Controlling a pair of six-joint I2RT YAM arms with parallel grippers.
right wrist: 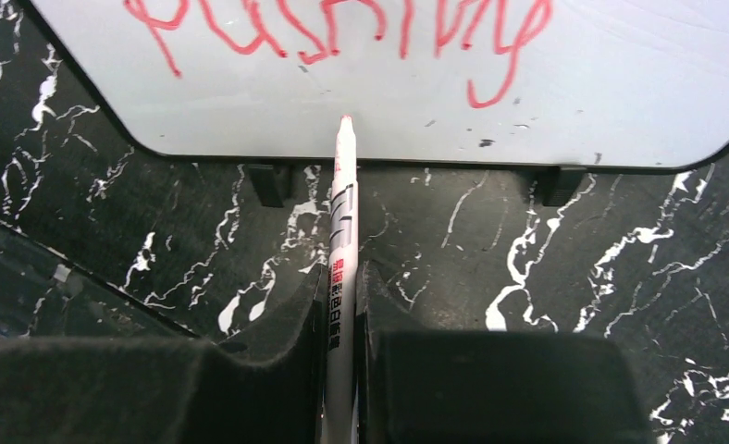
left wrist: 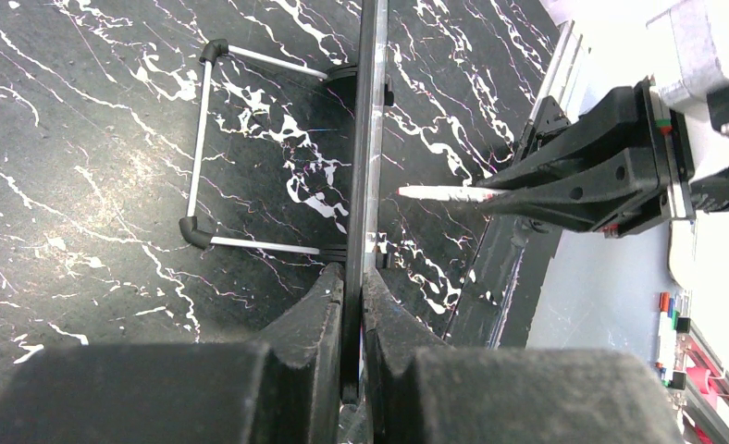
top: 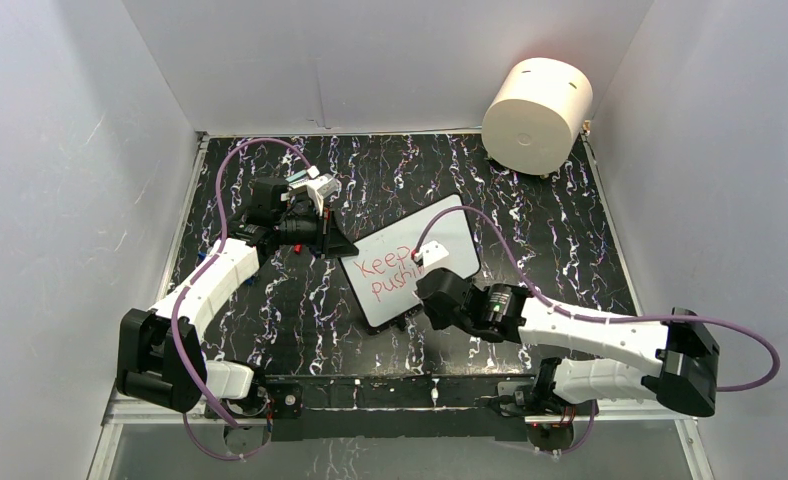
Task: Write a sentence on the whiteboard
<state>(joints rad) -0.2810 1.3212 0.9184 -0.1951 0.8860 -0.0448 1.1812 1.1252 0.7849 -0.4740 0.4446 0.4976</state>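
The whiteboard (top: 440,232) stands tilted mid-table, white with a thin black rim. My left gripper (top: 340,243) is shut on its left edge; in the left wrist view the board (left wrist: 368,111) is edge-on between the clamped fingers (left wrist: 328,305). Red words of the sentence (top: 388,272) read "Keep" and "pushin", and "pushing" (right wrist: 342,28) shows in the right wrist view. My right gripper (right wrist: 339,277) is shut on a white marker (right wrist: 342,217) with a red tip. The tip sits just below "pushing", near the board's lower rim (right wrist: 435,163), a little off its face.
A cream cylinder (top: 537,115) lies at the back right corner. The board's wire stand (left wrist: 199,148) and black feet (right wrist: 270,183) rest on the black marbled tabletop (top: 270,320). White walls enclose the table on three sides.
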